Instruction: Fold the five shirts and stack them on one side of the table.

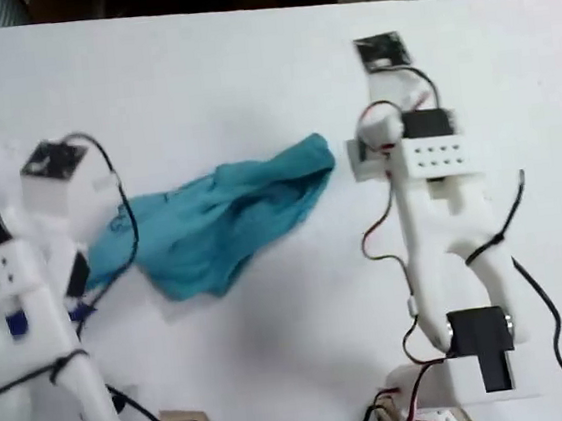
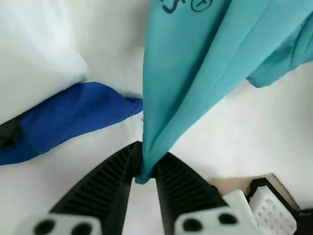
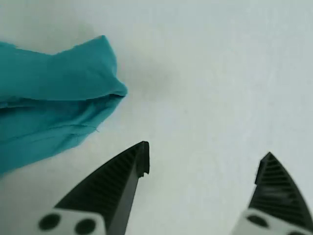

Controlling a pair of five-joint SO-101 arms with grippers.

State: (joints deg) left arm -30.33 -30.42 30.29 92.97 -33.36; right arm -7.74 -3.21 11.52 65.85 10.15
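Shirt, teal (image 1: 227, 221), crumpled, lies left of centre in high view on white table (image 1: 245, 63), slanting lower left to upper right. Blue cloth (image 2: 73, 117) and white cloth (image 2: 34, 49) at left of left wrist frame; blue one's tip right at shirt's edge. Left gripper (image 2: 146, 169) clamped on bunched shirt edge at bottom centre, fabric pinched between black fingers. Right gripper (image 3: 205, 156) spread wide over bare table; shirt's far end at frame's upper left, near one finger, apart.
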